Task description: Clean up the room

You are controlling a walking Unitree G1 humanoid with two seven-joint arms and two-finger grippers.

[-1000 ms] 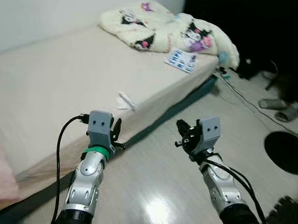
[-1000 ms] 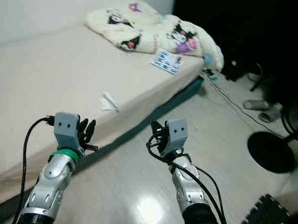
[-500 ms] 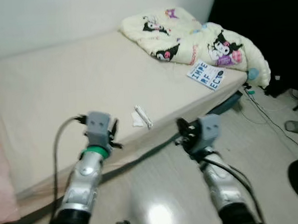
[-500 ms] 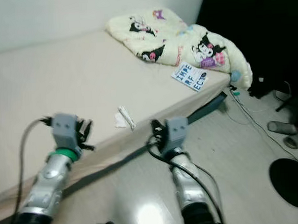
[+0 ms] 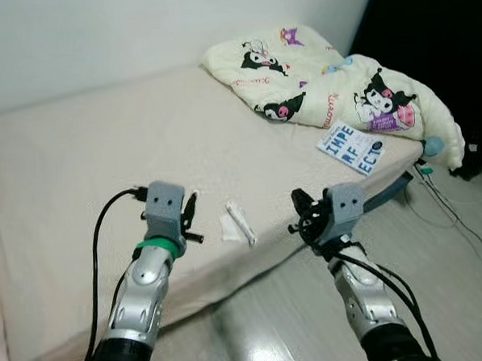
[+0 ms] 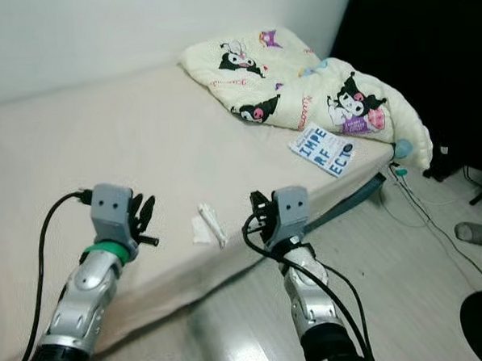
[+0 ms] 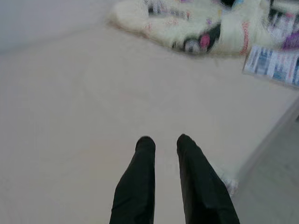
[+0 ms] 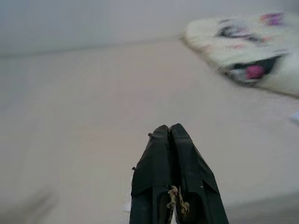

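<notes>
left gripper [image 7: 165, 141] raised over bed [image 5: 78, 157], fingers slightly apart | right gripper [image 8: 169, 129] raised, fingers seemingly together

One bed [image 5: 78, 157] carries one cartoon-print blanket [image 5: 333, 87], one blue-lettered booklet [image 5: 352, 148] and one small white wrapper [image 5: 238, 224]. Two grippers show: left gripper [image 5: 190, 219] and right gripper [image 5: 300, 214].

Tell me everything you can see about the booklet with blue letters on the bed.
The booklet is thin, flat and rectangular, white with large blue block letters on its cover. It lies closed and slightly askew near the corner of the bed, close beside the cream cartoon-print blanket; whether they touch is unclear. Neither gripper is near it.
</notes>
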